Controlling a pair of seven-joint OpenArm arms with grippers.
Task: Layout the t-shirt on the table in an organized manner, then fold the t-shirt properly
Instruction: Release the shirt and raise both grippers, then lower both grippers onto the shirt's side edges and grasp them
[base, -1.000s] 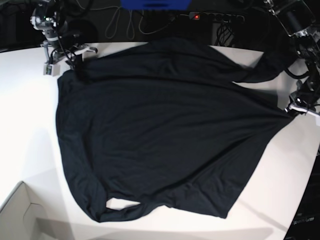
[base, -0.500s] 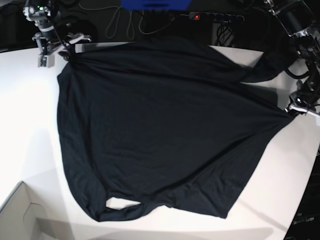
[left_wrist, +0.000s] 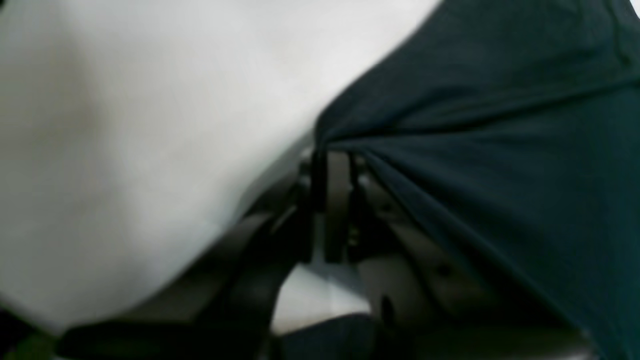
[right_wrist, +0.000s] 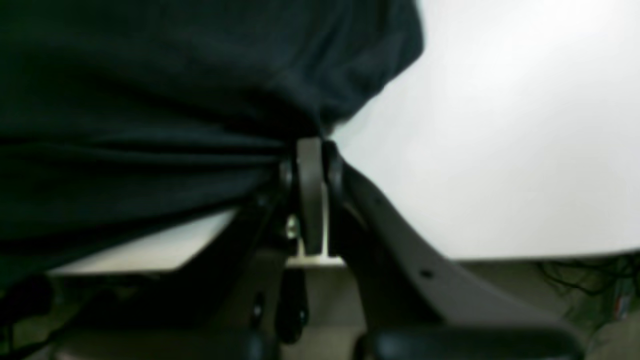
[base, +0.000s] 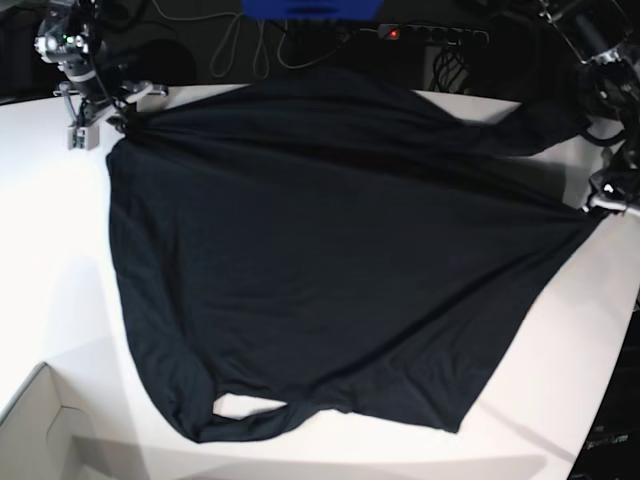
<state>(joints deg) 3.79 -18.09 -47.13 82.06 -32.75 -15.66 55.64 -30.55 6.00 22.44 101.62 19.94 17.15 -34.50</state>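
Black cloth covers most of the middle of the base view: the t-shirt (base: 330, 260) lies spread out on the white table (base: 50, 250). It is pulled tight along its top edge, between 2 corners.

At the upper left of the base view, the right pincer (base: 112, 118) is shut on one corner of the t-shirt. In the right wrist view, the right pincer (right_wrist: 311, 145) has its jaws pressed together on a bunched bit of the dark cloth (right_wrist: 150, 100), with the white table (right_wrist: 500, 125) to the right of it.

At the right edge of the base view, the left pincer (base: 598, 207) is shut on the other corner of the t-shirt. In the left wrist view, the left pincer (left_wrist: 336, 157) pinches a fold of the cloth (left_wrist: 500, 150), and creases fan out from the grip. The white table (left_wrist: 150, 125) fills the left side of that view.

One sleeve (base: 535, 125) sticks out toward the upper right of the base view. A small bit of table shows through a gap in the cloth near the bottom edge (base: 240, 406). A pale cardboard box (base: 40, 435) sits in the lower left corner.
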